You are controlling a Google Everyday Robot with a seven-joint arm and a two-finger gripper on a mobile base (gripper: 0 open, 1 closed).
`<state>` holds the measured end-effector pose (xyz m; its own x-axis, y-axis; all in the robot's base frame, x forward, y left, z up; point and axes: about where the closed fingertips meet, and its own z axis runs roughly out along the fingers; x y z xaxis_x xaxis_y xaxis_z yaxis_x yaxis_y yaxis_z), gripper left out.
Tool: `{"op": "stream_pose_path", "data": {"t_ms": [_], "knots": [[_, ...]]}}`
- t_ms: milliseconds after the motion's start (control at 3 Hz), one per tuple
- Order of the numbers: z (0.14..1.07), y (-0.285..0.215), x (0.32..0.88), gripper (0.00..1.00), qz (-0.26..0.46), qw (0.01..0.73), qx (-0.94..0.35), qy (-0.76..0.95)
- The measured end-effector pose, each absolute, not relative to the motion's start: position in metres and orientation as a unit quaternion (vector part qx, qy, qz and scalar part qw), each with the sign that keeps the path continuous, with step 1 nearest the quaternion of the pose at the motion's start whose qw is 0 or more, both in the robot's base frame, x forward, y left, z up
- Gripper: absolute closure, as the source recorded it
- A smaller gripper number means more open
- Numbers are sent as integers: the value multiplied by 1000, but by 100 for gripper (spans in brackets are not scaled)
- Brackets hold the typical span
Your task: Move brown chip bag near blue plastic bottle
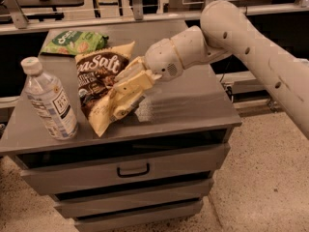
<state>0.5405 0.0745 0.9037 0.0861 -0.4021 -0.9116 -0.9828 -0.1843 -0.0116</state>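
Brown chip bag (98, 81) is held loosely in the opening hand (126, 94), over the desk (193, 105), near the upright blue plastic bottle (50, 104).

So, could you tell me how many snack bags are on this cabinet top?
2. The brown chip bag is front-centre, loose in the opening gripper, just beside the blue plastic bottle. The green snack bag lies flat at the back-left corner. None appears hidden.
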Motion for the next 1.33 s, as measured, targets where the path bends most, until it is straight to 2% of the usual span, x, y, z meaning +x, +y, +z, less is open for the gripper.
{"op": "stream_pose_path", "data": {"t_ms": [1000,1333], "knots": [[898,77,538,12,415,337,-657,531],[898,73,540,0,412,338,-657,533]]}}
